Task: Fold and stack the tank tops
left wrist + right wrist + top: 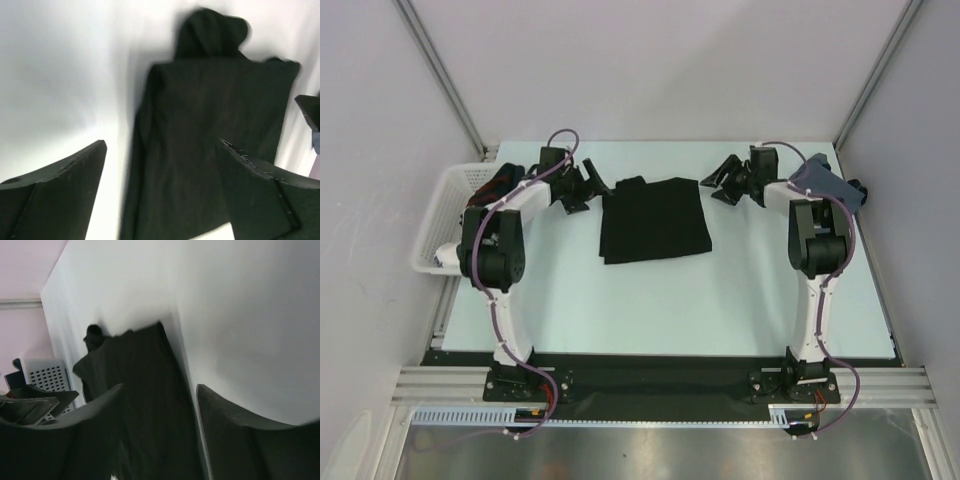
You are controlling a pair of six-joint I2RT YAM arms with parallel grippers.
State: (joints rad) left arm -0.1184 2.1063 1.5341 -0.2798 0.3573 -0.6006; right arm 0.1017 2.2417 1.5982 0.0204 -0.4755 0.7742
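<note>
My left gripper (585, 188) gapes empty near the black top's far left corner, the folded black top (655, 222) lies toward the far edge, my right gripper (720, 186) gapes empty beside it, and the grey top (826, 186) sits at the far right corner.

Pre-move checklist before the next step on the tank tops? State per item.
1. Left gripper open and empty: ok.
2. Right gripper open and empty: ok.
3. Black tank top folded, lying flat mid-table between the two grippers: ok.
4. Blue-grey tank top folded: cannot tell. It sits at the far right corner, partly hidden by the right arm.
5. Tops stacked: not ok. They lie apart.
6. Path to the blue-grey top clear: cannot tell from these views. The right arm covers part of it.
</note>
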